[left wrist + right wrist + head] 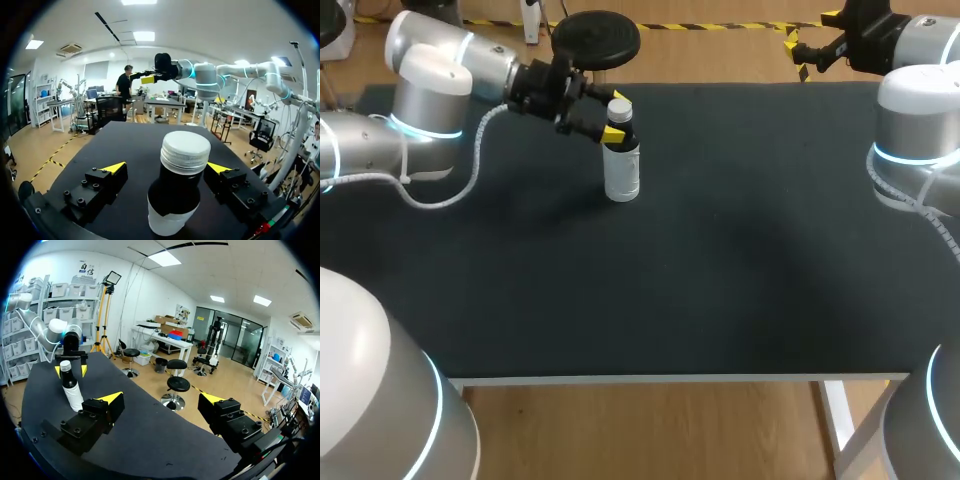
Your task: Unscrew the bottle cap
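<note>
Left gripper (166,167) spread around the bottle's neck; right gripper (162,401) spread and well apart from it.

In the left wrist view the left gripper's two yellow-tipped fingers (114,167) stand on either side of the bottle (172,197), just below its ribbed white cap (185,151). There seems to be a narrow gap on each side, so they are not pinching it. The cap sits on the dark neck, and the bottle stands upright on the black desk (720,280), towards its far left part. A white label (622,175) wraps the lower body; any writing on it is too small to read. The right gripper hangs at the desk's far right edge with nothing between its fingers. In its own wrist view the bottle stands far ahead, with the left gripper behind it.
</note>
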{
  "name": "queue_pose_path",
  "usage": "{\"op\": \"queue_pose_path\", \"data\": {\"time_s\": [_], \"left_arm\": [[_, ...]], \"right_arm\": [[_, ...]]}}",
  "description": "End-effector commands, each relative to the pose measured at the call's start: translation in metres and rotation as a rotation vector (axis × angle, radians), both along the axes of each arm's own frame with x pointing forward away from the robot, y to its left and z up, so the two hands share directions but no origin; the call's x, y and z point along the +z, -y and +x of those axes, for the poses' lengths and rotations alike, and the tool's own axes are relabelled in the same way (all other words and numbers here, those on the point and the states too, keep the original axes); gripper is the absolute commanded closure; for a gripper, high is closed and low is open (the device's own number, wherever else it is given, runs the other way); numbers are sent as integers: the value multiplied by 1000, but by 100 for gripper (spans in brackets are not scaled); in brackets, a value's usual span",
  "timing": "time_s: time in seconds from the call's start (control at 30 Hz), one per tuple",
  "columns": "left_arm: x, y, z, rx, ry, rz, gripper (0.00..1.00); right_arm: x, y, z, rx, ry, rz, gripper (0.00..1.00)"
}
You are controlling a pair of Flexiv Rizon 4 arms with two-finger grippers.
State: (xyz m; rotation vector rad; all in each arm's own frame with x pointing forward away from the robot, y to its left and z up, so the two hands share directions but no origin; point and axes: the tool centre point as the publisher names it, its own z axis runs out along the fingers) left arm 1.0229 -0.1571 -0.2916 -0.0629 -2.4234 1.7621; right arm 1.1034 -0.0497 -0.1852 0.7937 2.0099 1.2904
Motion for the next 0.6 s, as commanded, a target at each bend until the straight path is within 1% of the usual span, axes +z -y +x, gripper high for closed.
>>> {"op": "queue_pose_path", "data": {"time_s": [0.03, 0.17, 0.37, 0.6], "left_arm": [[-3, 0, -2, 0, 0, -7, 0], [-4, 0, -1, 7, 1, -8, 0], [-5, 0, -2, 6, 0, -33, 0], [-5, 2, -3, -1, 2, -42, 0]], "right_arm": [[1, 0, 1, 1, -2, -1, 0], [1, 0, 1, 1, -2, -1, 0], [1, 0, 1, 1, -2, -1, 0], [1, 0, 1, 1, -2, -1, 0]]}}
